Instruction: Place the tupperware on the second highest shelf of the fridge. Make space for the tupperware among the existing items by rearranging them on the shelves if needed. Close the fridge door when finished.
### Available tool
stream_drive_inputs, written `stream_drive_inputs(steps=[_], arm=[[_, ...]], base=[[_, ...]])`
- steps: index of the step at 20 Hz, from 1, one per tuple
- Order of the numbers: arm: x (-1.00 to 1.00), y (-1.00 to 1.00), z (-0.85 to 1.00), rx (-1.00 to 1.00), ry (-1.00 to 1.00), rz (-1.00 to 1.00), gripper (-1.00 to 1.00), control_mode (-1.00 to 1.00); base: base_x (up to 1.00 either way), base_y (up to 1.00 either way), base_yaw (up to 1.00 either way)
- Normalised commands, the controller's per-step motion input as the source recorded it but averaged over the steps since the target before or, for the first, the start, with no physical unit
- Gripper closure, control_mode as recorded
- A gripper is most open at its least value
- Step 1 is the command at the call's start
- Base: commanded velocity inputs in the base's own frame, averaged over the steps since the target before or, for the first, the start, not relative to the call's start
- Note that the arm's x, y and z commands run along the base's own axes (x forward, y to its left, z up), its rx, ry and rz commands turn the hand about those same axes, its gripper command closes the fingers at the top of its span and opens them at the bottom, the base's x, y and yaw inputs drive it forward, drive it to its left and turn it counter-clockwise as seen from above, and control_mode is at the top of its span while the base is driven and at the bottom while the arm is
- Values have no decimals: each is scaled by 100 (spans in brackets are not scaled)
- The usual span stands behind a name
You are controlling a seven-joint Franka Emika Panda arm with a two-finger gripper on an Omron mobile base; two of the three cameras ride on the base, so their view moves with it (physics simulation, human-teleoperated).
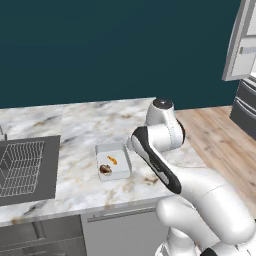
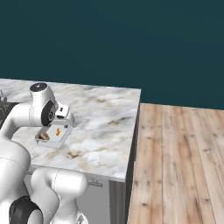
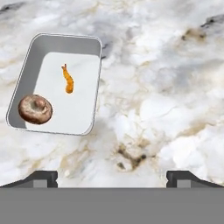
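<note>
Hand view: I see the tupperware at 10 o'clock on the marble counter, untouched. My tool is open, empty. Pickup stage; next I centre over the tub.

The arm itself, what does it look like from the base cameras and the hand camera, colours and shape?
The arm is glossy white, built of rounded, bulbous segments, with a dark cap on its top joint and a black band along one link. The gripper shows two small dark grey finger tips set wide apart. No cables are visible.
</note>
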Motion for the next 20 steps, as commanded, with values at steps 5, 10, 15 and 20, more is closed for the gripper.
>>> stream_drive_inputs(steps=[5, 10, 15, 20], arm=[[0, 36, -55, 7, -1, -8, -100, -100], [8, 12, -14, 2, 1, -6, -100, -100], [26, 0, -15, 0, 1, 0, -100, -100], [36, 0, -21, 0, 6, 0, -100, -100]], base=[[0, 0, 0], [0, 0, 0], [0, 0, 0], [0, 0, 0]])
